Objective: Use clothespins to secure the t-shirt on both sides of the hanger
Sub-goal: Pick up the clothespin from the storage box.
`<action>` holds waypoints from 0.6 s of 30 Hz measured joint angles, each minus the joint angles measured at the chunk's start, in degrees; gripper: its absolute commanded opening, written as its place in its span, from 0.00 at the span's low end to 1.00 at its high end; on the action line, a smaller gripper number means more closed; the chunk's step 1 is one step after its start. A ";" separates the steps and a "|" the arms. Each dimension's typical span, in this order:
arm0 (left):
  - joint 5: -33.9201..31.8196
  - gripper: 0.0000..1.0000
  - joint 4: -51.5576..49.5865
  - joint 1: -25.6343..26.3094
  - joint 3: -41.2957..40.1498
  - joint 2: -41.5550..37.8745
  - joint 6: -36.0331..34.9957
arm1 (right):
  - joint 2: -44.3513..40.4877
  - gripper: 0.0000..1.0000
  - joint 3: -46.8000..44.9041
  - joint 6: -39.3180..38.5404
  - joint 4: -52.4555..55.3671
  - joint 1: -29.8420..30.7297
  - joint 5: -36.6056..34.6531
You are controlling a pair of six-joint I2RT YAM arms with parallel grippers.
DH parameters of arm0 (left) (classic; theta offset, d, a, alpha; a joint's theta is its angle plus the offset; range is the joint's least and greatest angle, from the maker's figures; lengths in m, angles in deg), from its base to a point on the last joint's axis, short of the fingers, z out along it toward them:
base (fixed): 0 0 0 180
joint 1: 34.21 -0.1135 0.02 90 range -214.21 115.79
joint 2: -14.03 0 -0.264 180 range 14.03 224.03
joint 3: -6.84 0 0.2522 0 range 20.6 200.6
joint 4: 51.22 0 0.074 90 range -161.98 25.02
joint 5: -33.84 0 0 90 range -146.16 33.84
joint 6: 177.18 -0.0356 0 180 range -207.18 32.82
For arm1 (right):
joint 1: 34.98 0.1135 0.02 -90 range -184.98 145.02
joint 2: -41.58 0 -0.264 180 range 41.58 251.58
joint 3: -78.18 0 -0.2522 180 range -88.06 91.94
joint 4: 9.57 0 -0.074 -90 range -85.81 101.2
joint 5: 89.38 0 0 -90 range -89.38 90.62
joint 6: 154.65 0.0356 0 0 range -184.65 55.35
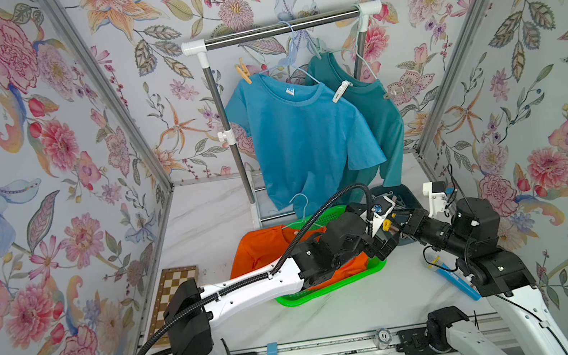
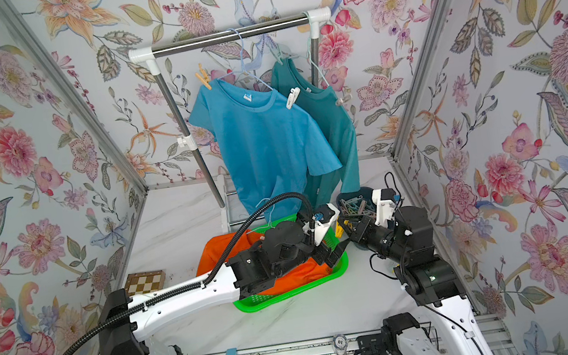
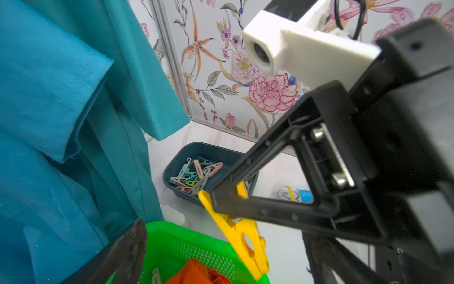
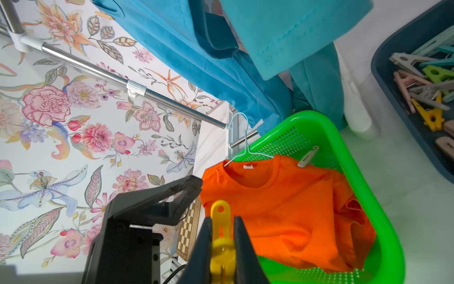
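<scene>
Clothespin (image 1: 386, 225), yellow, in both top views: over green basket's (image 1: 329, 294) far right corner, beside left gripper (image 2: 336, 252). Left wrist: right gripper (image 3: 228, 196) pinches it; spare clothespins (image 3: 194, 174) in blue bin (image 3: 216, 151). Right wrist: left fingers (image 4: 188, 186) seemingly spread, empty.

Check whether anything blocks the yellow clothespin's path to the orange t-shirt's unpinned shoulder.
Nothing lies directly between the yellow clothespin and that shoulder of the orange t-shirt. One fingertip of the open left gripper sits close beside it.
</scene>
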 measured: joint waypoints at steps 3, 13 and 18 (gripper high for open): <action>-6.01 1.00 -1.77 0.96 0.68 0.00 -1.44 | 1.18 0.07 0.04 0.81 -1.16 2.10 -2.51; -12.52 0.87 1.62 1.27 -2.38 -1.95 -2.62 | 2.97 0.07 0.28 3.37 -4.90 4.96 -2.69; -3.85 0.99 4.83 -1.84 -6.45 -5.79 0.59 | 3.78 0.07 0.37 4.70 -8.09 5.25 -0.74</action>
